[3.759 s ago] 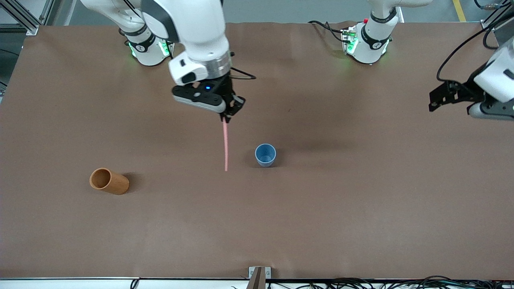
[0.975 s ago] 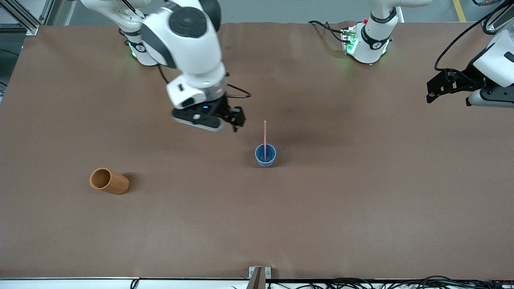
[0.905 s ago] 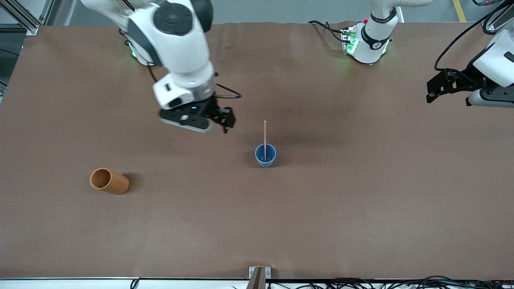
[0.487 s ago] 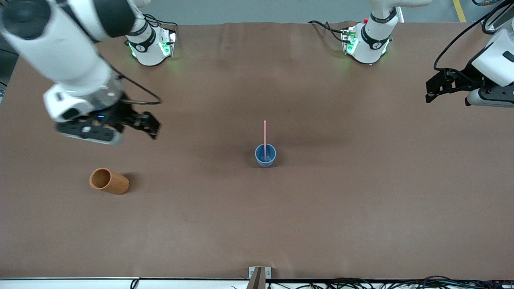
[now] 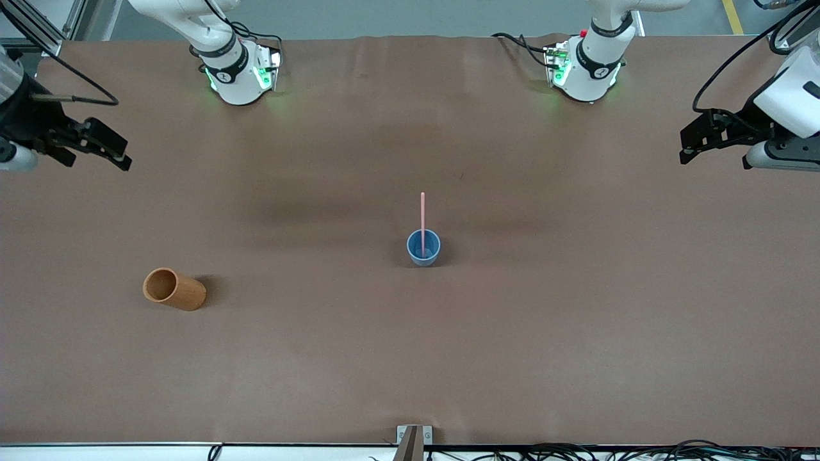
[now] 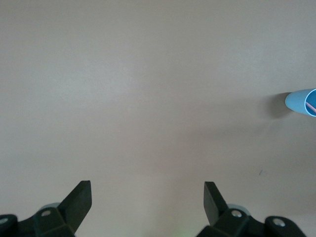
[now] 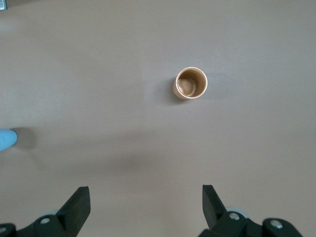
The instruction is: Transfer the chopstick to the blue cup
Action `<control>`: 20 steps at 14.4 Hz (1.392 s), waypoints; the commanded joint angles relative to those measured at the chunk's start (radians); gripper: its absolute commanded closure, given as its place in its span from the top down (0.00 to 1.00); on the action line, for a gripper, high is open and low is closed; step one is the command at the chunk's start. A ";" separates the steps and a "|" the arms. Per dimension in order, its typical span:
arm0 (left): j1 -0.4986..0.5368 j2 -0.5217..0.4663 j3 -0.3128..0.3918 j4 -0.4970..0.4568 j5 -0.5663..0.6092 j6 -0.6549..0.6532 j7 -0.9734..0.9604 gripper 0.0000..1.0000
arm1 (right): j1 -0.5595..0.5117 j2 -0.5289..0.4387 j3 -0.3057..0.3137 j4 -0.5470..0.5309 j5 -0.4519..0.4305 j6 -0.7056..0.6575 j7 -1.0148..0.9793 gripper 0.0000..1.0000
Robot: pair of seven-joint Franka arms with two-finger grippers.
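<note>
The blue cup (image 5: pixel 423 248) stands upright near the middle of the table. The pale-pink chopstick (image 5: pixel 423 211) stands in it, its upper part sticking out above the rim. The cup also shows in the left wrist view (image 6: pixel 302 101), with a bit of the stick (image 6: pixel 312 106) inside, and in the right wrist view (image 7: pixel 6 139). My right gripper (image 5: pixel 95 159) is open and empty, up over the right arm's end of the table (image 7: pixel 146 193). My left gripper (image 5: pixel 714 159) is open and empty, waiting over the left arm's end (image 6: pixel 147 191).
An orange-brown cylindrical cup (image 5: pixel 174 289) sits toward the right arm's end, nearer to the front camera than the blue cup; it also shows in the right wrist view (image 7: pixel 190 83). The brown table cover (image 5: pixel 410 358) is bare elsewhere.
My right gripper, which let go of the chopstick in the blue cup, has swung away to the right arm's end of the table. Chopstick, cups and left arm have not moved.
</note>
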 commanded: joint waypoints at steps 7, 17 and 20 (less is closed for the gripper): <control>0.003 0.008 0.001 0.021 -0.013 -0.020 -0.003 1.00 | -0.017 0.056 -0.033 0.080 0.015 0.004 -0.143 1.00; 0.004 0.039 0.001 0.075 -0.005 -0.019 0.003 1.00 | -0.068 0.122 0.009 0.166 0.017 -0.101 -0.171 1.00; 0.001 0.039 0.001 0.075 -0.007 -0.019 0.001 1.00 | -0.072 0.122 0.010 0.160 0.017 -0.081 -0.190 1.00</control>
